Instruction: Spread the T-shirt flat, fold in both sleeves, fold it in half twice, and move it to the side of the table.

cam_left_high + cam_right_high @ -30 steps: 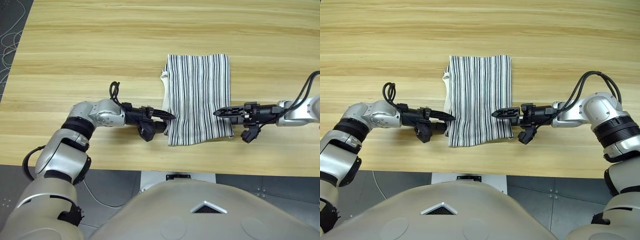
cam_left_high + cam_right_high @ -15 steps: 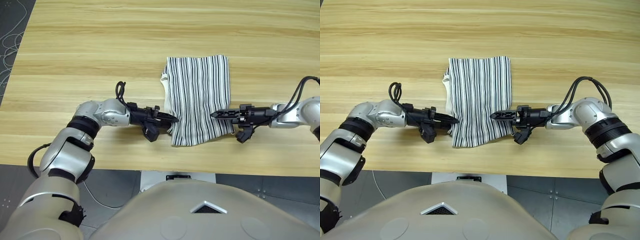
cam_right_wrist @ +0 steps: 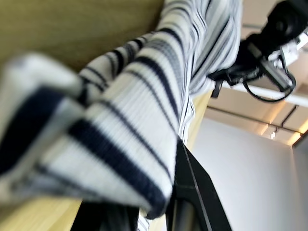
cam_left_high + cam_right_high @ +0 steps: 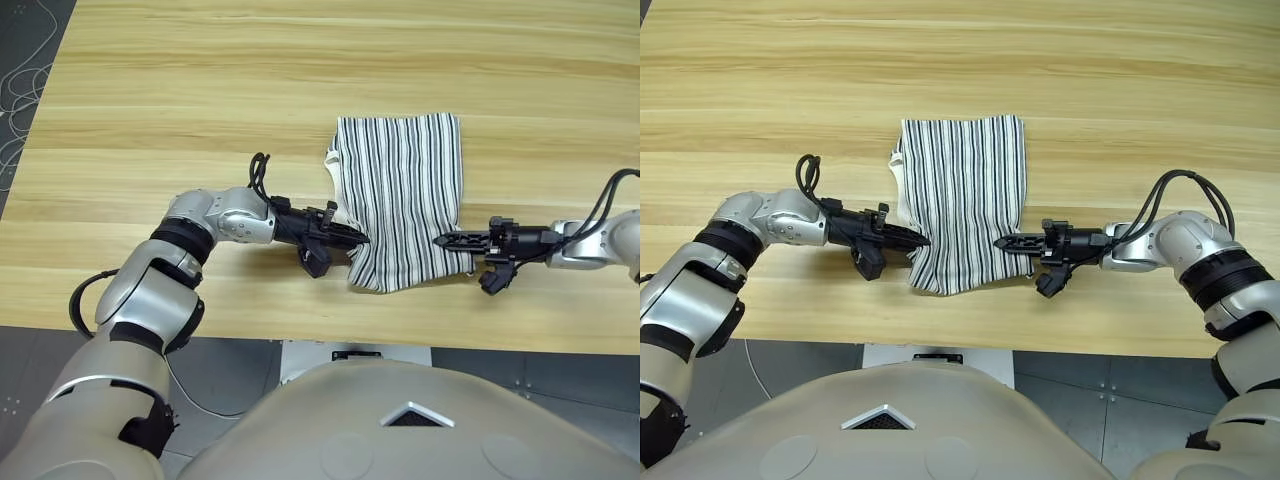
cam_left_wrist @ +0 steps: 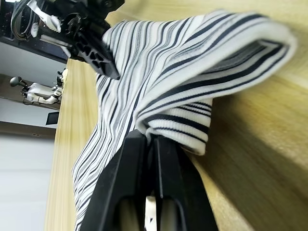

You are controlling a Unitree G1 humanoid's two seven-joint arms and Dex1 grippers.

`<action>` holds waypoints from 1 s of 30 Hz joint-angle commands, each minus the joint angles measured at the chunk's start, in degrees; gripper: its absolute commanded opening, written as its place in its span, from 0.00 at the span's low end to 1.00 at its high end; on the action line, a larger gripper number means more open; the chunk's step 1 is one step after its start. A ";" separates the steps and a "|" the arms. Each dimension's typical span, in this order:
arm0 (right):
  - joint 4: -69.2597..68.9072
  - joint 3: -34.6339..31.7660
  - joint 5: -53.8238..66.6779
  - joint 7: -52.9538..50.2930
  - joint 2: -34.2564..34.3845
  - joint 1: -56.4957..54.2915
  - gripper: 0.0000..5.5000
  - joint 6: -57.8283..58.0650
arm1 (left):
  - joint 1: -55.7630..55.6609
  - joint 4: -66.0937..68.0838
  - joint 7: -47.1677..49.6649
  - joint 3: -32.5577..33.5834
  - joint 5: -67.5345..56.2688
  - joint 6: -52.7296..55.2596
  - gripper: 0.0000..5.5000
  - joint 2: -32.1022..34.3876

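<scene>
From the head, a folded navy-and-white striped T-shirt (image 4: 400, 190) is seen lying on the pale wooden table (image 4: 200, 100), toward its near edge. Its near left corner is pinched by the left gripper (image 4: 358, 240), its near right edge by the right gripper (image 4: 445, 240). At the left wrist, black fingers (image 5: 137, 192) are pressed together on a lifted hem. At the right wrist, the grip is largely hidden by blurred cloth.
</scene>
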 commanded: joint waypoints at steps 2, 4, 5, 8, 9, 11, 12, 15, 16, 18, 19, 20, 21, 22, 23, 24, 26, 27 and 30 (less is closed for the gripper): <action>2.28 0.55 2.95 9.01 -1.24 4.02 0.11 -2.87 | 0.55 1.12 0.50 -1.51 4.24 2.11 0.02 0.11; 4.60 -0.04 6.86 13.13 -0.07 2.85 0.11 -5.71 | 1.08 0.92 0.27 -1.68 4.64 3.00 0.02 0.93; 6.18 -0.49 9.89 15.67 0.54 2.33 0.11 -7.37 | 1.31 1.56 -1.17 -1.57 2.95 3.60 0.02 0.92; 10.22 -2.14 26.73 26.34 2.04 2.11 0.11 -12.27 | 1.46 4.81 -11.06 -1.64 -6.67 6.44 0.02 -0.57; 10.90 -2.26 31.97 30.30 2.51 1.84 0.11 -13.21 | 2.20 4.78 -16.24 -1.33 -11.18 8.98 0.02 -0.73; 11.40 -1.78 46.88 39.20 3.15 2.59 0.11 -12.93 | 4.78 0.59 -32.77 -0.85 -22.42 20.41 0.02 0.27; 11.02 -1.49 52.80 43.18 3.10 3.08 0.11 -12.28 | 5.79 -2.61 -39.38 -0.85 -27.55 25.22 0.02 1.09; 4.42 0.83 76.88 62.82 2.13 4.13 0.11 -3.50 | 9.68 -16.91 -53.81 0.54 -43.41 43.23 0.02 4.48; 2.47 0.76 83.46 68.94 2.23 4.57 0.11 0.00 | 10.75 -20.95 -56.54 0.84 -46.80 48.36 0.02 5.41; 0.29 -0.98 92.04 78.12 2.88 4.72 0.11 5.62 | 12.80 -29.83 -58.50 2.05 -54.73 59.15 0.02 6.55; -0.24 -2.15 94.82 81.39 3.25 4.75 0.11 7.82 | 13.66 -34.14 -59.51 2.68 -58.86 64.17 0.02 7.08; -0.69 -3.40 97.55 84.65 3.56 4.83 0.11 10.19 | 14.28 -37.82 -60.43 3.18 -61.47 67.93 0.02 7.92; -1.21 -4.99 101.45 88.72 3.88 4.84 0.11 13.69 | 14.59 -40.59 -62.15 3.33 -63.18 71.89 0.02 9.30; -2.01 -6.45 105.13 92.58 3.96 4.99 0.11 17.13 | 14.88 -42.43 -64.02 3.20 -63.33 74.05 0.02 10.90; -2.93 -7.82 108.43 96.37 4.01 5.24 0.11 20.58 | 15.27 -44.15 -65.71 3.07 -63.03 76.03 0.02 12.57; -4.31 -9.46 111.52 99.75 4.20 5.53 0.11 24.37 | 15.85 -45.89 -67.01 3.44 -63.27 78.18 0.02 13.88; -6.66 -12.79 115.13 105.09 5.09 6.40 0.11 30.78 | 17.02 -48.21 -67.68 5.23 -64.08 81.52 0.02 14.37; -7.87 -14.15 116.27 107.57 5.41 6.99 0.11 33.84 | 17.44 -48.89 -67.76 6.37 -64.87 82.81 0.02 13.99; -10.89 -16.94 117.56 114.14 5.09 9.31 0.11 42.28 | 17.74 -49.67 -68.14 8.96 -66.65 86.14 0.02 12.69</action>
